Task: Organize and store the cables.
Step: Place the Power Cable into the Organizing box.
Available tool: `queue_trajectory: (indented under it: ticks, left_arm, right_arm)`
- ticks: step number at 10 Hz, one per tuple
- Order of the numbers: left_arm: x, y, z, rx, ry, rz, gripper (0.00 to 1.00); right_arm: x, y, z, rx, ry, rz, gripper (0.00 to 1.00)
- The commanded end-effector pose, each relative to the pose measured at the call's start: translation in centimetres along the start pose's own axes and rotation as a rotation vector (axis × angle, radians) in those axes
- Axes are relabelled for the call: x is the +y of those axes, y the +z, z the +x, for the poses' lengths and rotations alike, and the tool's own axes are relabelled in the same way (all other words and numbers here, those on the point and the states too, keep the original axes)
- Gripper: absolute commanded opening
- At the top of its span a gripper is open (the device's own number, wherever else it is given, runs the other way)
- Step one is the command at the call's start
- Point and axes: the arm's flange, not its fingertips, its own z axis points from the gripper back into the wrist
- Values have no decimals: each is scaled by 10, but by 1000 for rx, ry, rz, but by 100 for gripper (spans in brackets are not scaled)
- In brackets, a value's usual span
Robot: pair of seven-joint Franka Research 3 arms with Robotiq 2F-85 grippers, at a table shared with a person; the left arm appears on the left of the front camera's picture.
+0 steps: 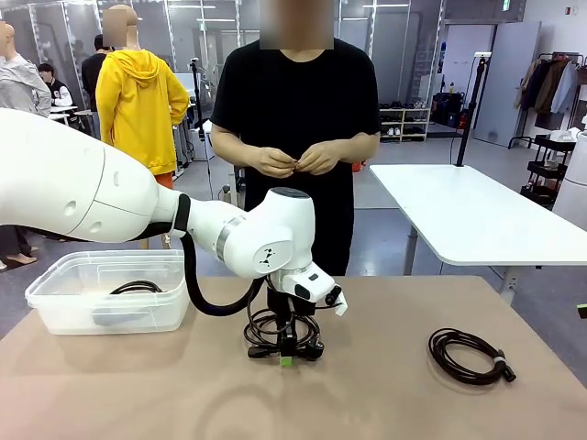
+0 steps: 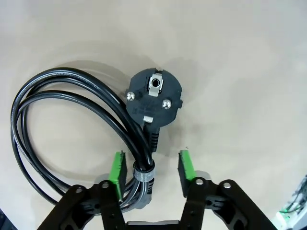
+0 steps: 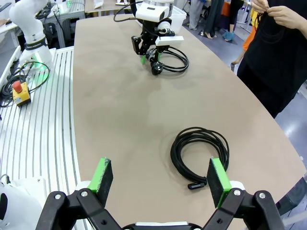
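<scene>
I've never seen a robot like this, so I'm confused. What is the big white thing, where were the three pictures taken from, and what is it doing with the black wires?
The big white thing is the robot's left arm. Each of the robot's arms ends in two fingers with green pads. One picture looks across the brown table at a person standing opposite. The other two come from cameras on the robot's wrists, looking along the fingers. The left fingers stand open on either side of a coiled black cable with a round plug, not gripping it yet. The right fingers are open too and hold nothing. A second coil lies on the table ahead of them. A clear box has another cable inside.
</scene>
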Motion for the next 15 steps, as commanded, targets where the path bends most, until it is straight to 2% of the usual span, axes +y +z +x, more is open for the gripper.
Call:
queue_trajectory:
  ticks: [1,2,3,5,7,8,9,10,12,15]
  left_arm:
    - [-4,3,-6,-11,-29,-38,0]
    - [-4,4,-4,-4,-31,-35,8]
    - [-5,5,-4,-2,-35,-29,0]
    - [-6,9,-6,-9,-25,-26,0]
    - [-18,43,-19,-58,-39,19,0]
    - [-29,82,-37,-131,-89,58,7]
    - [-39,114,-53,-172,-149,77,7]
    - [-43,138,-66,-158,-140,128,7]
    - [-44,162,-86,-164,-131,202,7]
    - [-30,187,-149,-160,-171,291,7]
  right_arm:
    - [-2,0,1,-16,20,-8,100]
    - [-2,0,1,-16,20,-8,100]
    - [-2,0,1,-16,20,-8,100]
    - [-2,0,1,-16,20,-8,100]
    - [-2,0,1,-16,20,-8,100]
    - [-2,0,1,-16,20,-8,100]
    - [-2,0,1,-16,20,-8,100]
    - [-2,0,1,-16,20,-8,100]
    - [-2,0,1,-16,20,-8,100]
    - [-2,0,1,-16,20,-8,100]
